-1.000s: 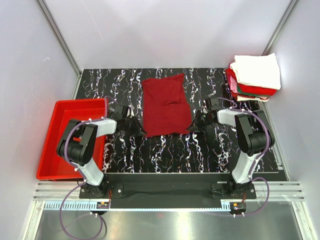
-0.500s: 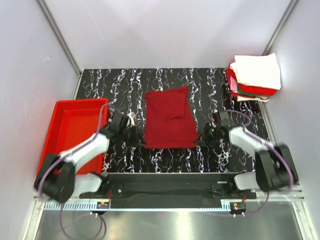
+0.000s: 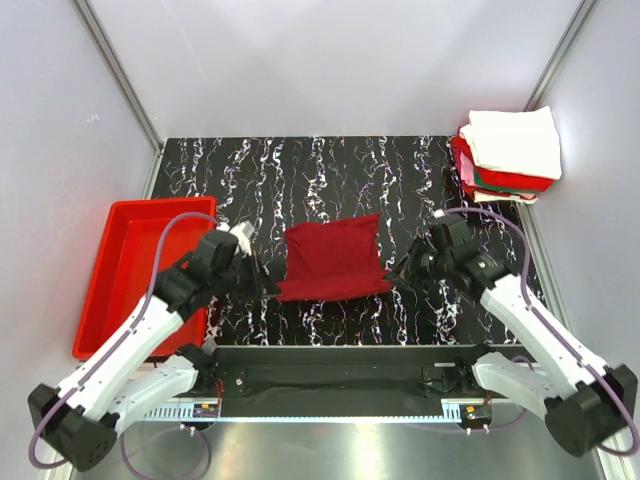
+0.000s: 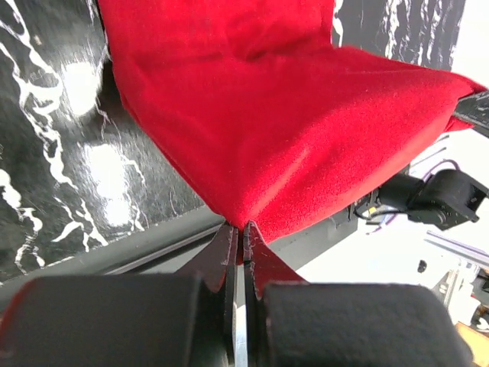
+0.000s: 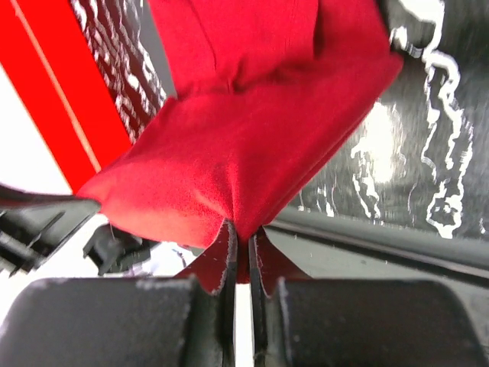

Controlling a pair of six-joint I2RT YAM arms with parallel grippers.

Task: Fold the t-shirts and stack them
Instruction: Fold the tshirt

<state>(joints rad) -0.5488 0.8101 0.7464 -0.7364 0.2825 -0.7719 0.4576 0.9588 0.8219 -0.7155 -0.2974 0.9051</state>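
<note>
Your left claw point(image 3: 266, 287) and right claw point(image 3: 393, 279), each closed on a near corner of the soft maroon-red cotton t-shirt point(image 3: 332, 262), hold it raised for folding.

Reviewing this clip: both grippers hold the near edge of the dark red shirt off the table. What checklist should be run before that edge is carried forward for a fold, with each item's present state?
1. Left gripper shut on the near left corner of the dark maroon-red cotton t-shirt: ok.
2. Right gripper shut on the near right corner: ok.
3. Near edge stretched between the grips without sagging: not ok.
4. Black marbled tabletop beyond the shirt bare for the landing: ok.
5. Stack of folded t-shirts, white on top, apart at the far right corner: ok.
6. Clearance of the left arm above the rigid bright red plastic tray: cannot tell.
</note>
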